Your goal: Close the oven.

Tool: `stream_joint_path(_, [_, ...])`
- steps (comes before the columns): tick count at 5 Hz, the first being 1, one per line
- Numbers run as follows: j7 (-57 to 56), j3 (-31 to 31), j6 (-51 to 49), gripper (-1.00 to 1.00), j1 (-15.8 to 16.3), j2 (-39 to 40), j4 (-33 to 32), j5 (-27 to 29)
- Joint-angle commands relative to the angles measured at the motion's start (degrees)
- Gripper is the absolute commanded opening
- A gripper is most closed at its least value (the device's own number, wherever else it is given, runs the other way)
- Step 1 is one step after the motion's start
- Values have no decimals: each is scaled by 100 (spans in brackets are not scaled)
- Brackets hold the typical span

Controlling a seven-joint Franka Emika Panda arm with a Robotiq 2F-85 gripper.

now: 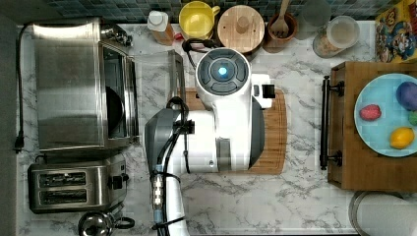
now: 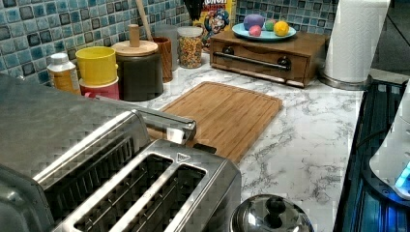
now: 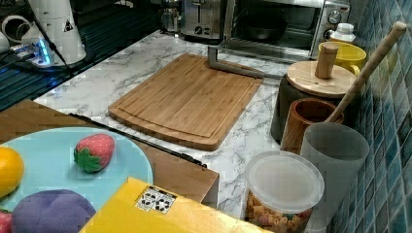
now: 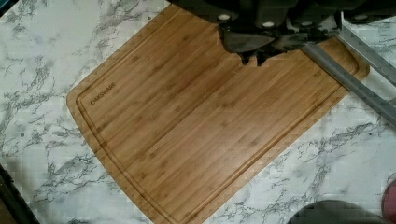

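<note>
**Oven door lies open, claw high above its handle**

The oven (image 1: 74, 83) stands with its glass door (image 3: 262, 48) dropped flat over the counter, and the bar handle (image 4: 345, 79) runs along the door's free edge, above the end of the bamboo cutting board (image 4: 210, 126). In the wrist view the gripper (image 4: 254, 58) hangs over the board with the handle well below and to the side of its fingertips, not touching. The fingertips appear pressed together, grasping nothing.

The door is probably stiff and rather heavy, metal frame with fragile glass, turning on a hinge at the oven's lower front. The smooth steel bar may be slippery. A good place to take it seems the middle of the bar, from below, lifting it up and toward the oven body.
</note>
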Motion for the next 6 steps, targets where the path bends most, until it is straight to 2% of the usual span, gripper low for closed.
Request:
stream_joint_path(1, [-415, -46, 440, -100, -69, -154, -366, -43])
stream_joint_path(2, [-2003, -253, 1057, -100, -363, -139, -747, 1071])
stream_joint_path(3, [-3497, -372, 1028, -100, -619, 310, -596, 1979])
stream_joint_path(4, [-4899, -358, 1610, -100, -757, 384, -906, 2687])
stream_joint_path(5, [-6183, -274, 2335, -100, -765, 350, -1369, 3414])
stream_joint_path(6, [-7001, -74, 2366, -100, -882, 577, -1385, 4010])
